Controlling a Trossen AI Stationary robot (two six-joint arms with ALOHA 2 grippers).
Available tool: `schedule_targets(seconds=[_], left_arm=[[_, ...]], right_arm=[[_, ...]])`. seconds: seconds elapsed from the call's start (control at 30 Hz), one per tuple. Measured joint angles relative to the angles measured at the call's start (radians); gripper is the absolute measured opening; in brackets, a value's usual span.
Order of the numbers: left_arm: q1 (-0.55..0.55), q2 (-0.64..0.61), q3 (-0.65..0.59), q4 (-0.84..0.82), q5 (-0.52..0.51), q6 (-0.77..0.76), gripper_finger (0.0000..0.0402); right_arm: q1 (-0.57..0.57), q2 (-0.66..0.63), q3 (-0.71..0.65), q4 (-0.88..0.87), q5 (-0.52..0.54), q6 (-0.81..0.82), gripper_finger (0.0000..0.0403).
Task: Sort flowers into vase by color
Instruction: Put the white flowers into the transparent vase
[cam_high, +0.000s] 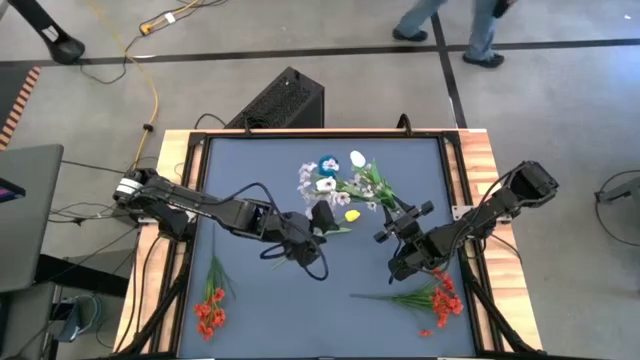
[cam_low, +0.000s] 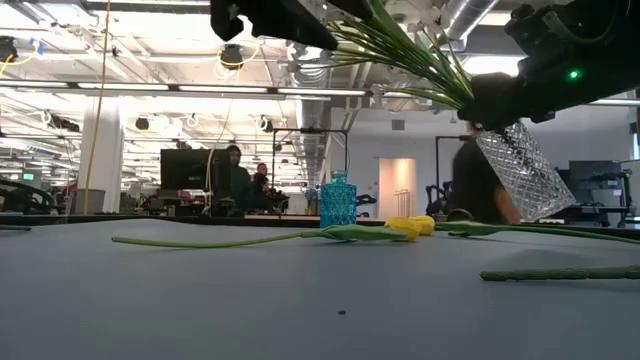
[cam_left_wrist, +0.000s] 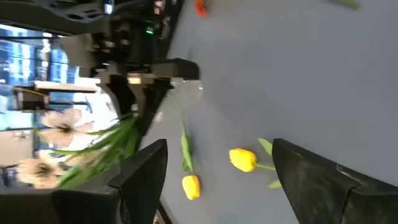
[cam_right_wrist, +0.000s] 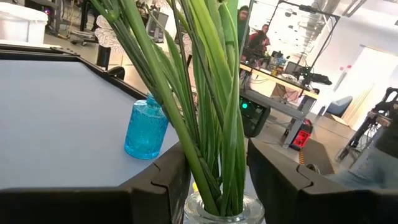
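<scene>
Two arms: both reach over the middle of the tabletop (cam_high: 250, 300).
Right hand (cam_right_wrist: 217, 180): closed around a clear vase (cam_low: 523, 172), lifted and tilted (green stems stick out of it).
Left hand (cam_left_wrist: 214, 171): wide, holding nothing, above two yellow tulips (cam_left_wrist: 242, 159).
Blue bottle (cam_low: 338, 201): stands at the far side.
Red flowers (cam_high: 210, 312): one bunch lies near each front corner.

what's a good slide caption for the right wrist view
Right gripper holding a clear vase of green stems, blue bottle behind.
</scene>
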Motion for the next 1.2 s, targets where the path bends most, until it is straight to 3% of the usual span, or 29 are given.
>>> schedule_targets(seconds=[0.17,0.57,0.77,0.97,1.2], left_arm=[[-0.004,0.0,0.0,-0.051,0.003,0.015,0.0269],[-0.01,0.0,0.0,-0.048,-0.022,0.039,0.0116],[-0.01,0.0,0.0,-0.056,-0.007,0.03,0.007],[-0.01,0.0,0.0,-0.059,0.059,-0.009,0.006],[-0.01,0.0,0.0,-0.059,0.059,-0.033,0.0083]], right_arm=[[0.0,0.0,0.0,0.0,0.0,0.0,0.0176],[0.0,0.0,0.0,0.001,0.0,0.0,0.0176],[0.0,0.0,0.0,0.001,0.0,0.0,0.0176],[0.0,0.0,0.0,0.001,0.0,0.0,0.0176],[0.0,0.0,0.0,0.002,0.0,0.0,0.0176]])
